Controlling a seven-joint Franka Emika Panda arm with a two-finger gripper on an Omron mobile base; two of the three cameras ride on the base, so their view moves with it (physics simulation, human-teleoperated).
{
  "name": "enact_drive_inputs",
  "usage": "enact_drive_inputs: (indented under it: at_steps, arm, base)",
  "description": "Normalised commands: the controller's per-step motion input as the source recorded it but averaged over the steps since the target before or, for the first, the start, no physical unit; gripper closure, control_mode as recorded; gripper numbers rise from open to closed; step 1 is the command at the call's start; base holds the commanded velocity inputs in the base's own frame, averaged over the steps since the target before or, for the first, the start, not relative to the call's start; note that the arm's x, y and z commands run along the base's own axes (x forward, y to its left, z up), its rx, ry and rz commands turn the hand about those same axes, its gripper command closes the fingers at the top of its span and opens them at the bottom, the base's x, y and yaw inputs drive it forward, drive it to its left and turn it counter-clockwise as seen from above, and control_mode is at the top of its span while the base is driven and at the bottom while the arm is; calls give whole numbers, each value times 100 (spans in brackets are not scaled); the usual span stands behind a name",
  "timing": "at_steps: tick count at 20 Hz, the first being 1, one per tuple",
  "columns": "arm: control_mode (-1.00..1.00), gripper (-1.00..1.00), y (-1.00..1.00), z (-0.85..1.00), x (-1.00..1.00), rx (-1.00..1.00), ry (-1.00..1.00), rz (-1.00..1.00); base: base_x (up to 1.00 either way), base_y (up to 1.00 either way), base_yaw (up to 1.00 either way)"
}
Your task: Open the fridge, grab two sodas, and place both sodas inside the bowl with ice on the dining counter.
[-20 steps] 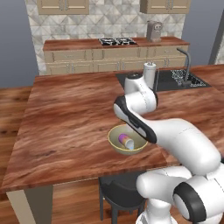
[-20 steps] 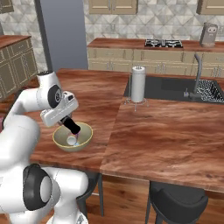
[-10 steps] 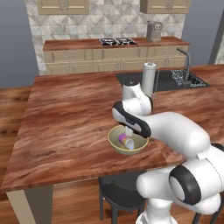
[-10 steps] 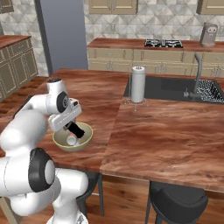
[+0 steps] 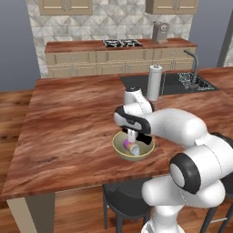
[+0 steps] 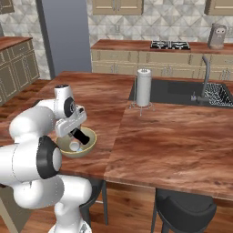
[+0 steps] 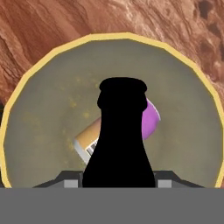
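Hand (image 7: 118, 181) grasping one dark bottle (image 7: 120, 140) over one bowl (image 7: 39, 74); one purple can (image 7: 146, 120) inside

Camera arrangement: two base-mounted views and one hand-mounted view.

The left base view looks forward and down from behind the arm, which rises at lower right; the right base view does the same with the arm at lower left. Both share the dining counter (image 5: 68, 123), the bowl (image 5: 119, 151) near its front edge, the inset sink and the wall counter with stove beyond. The hand view looks straight down at close range into the bowl (image 7: 39, 109), with counter wood around its rim.
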Motion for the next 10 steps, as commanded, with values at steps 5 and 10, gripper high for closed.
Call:
enact_drive_inputs:
  at_steps: [5,10]
  arm:
    - [-100,100,21,-16,13,0,6,0]
    - [-100,100,3,-11,1,0,3,3]
  base:
    - [0,0,0]
    - [0,0,0]
